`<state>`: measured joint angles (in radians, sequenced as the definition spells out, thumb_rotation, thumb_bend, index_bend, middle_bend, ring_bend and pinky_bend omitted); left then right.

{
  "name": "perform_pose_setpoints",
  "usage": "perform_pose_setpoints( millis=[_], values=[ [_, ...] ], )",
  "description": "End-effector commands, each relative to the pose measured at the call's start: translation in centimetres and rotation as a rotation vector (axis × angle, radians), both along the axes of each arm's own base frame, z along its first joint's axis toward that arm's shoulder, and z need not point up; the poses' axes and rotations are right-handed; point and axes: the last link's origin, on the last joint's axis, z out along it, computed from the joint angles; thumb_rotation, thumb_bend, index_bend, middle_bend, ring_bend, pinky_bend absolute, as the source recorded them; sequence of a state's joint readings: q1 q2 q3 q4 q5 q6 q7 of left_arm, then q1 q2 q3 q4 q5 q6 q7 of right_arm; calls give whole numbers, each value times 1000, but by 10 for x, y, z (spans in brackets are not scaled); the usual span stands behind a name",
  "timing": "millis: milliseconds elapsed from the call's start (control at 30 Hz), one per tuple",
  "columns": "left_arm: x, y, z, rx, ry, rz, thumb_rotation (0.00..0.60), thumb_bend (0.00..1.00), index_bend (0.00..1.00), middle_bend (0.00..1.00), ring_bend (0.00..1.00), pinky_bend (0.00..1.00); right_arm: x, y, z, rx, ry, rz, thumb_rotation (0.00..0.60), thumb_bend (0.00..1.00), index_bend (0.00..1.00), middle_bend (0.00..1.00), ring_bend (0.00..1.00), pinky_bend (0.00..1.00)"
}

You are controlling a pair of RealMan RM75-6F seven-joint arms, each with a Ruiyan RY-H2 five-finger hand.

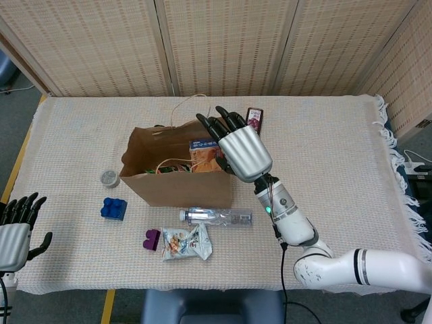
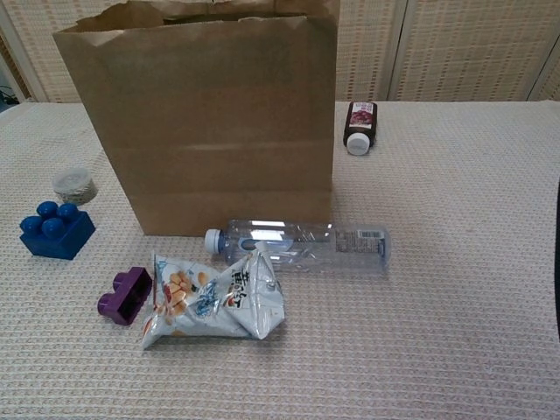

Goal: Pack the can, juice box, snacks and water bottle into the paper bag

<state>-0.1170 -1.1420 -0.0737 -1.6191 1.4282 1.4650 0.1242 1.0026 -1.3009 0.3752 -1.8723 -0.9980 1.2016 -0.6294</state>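
- Standing upright at mid-table: paper bag point(image 1: 177, 175), mouth open upward, a juice box point(image 1: 206, 154) showing inside at its right end.
- Hovering over the bag's right rim: right hand point(image 1: 241, 150), fingers point(image 1: 214, 129) stretched out and apart, grasping nothing.
- Waiting at the near left table edge: left hand point(image 1: 15, 233), fingers spread, released, holding nothing.
- Lying on its side just near of the bag: water bottle point(image 2: 302, 244), clear, white cap pointing left.
- Lying flat near of the bottle, touching it: snacks point(image 2: 214, 300) in a crinkled pouch.
- Sitting just left of the snacks: purple block point(image 2: 124, 296).
- Sitting left of the bag: blue block point(image 2: 56, 229), with a small round lidded tub point(image 2: 73, 185) just far of it.
- Lying far right of the bag: small dark bottle point(image 2: 359, 126), white cap facing near.
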Motion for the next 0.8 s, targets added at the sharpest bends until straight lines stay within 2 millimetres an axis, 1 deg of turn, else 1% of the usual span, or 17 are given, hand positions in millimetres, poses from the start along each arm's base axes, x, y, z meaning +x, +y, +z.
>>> perform_pose_setpoints(
  millis=[33, 133, 267, 433, 600, 700, 800],
  values=[
    [0, 0, 0, 0, 0, 0, 600, 374, 86, 0, 0, 0, 4, 8, 6, 17, -61, 34, 600, 179, 0, 196, 47, 192],
    [0, 0, 0, 0, -1, 0, 600, 374, 86, 0, 0, 0, 2, 23, 5, 79, -69, 107, 600, 179, 0, 196, 47, 172],
    [0, 0, 0, 0, 2, -1, 600, 374, 86, 0, 0, 0, -17, 38, 2, 102, 38, 221, 600, 176, 0, 196, 47, 144],
    [0, 0, 0, 2, 7, 0, 600, 374, 86, 0, 0, 0, -34, 59, -8, 181, 126, 298, 600, 169, 0, 196, 47, 144],
    [1, 0, -1, 5, 10, 1, 600, 375, 86, 0, 0, 0, -42, 80, -30, 267, 235, 370, 600, 125, 0, 187, 47, 125],
    [1, 0, -1, 5, 9, 1, 600, 374, 86, 0, 0, 0, -42, 91, -47, 301, 286, 402, 600, 110, 0, 175, 43, 114],
    [1, 0, -1, 4, 7, 1, 600, 374, 86, 0, 0, 0, -40, 98, -65, 326, 333, 419, 600, 103, 0, 158, 29, 105]
  ],
)
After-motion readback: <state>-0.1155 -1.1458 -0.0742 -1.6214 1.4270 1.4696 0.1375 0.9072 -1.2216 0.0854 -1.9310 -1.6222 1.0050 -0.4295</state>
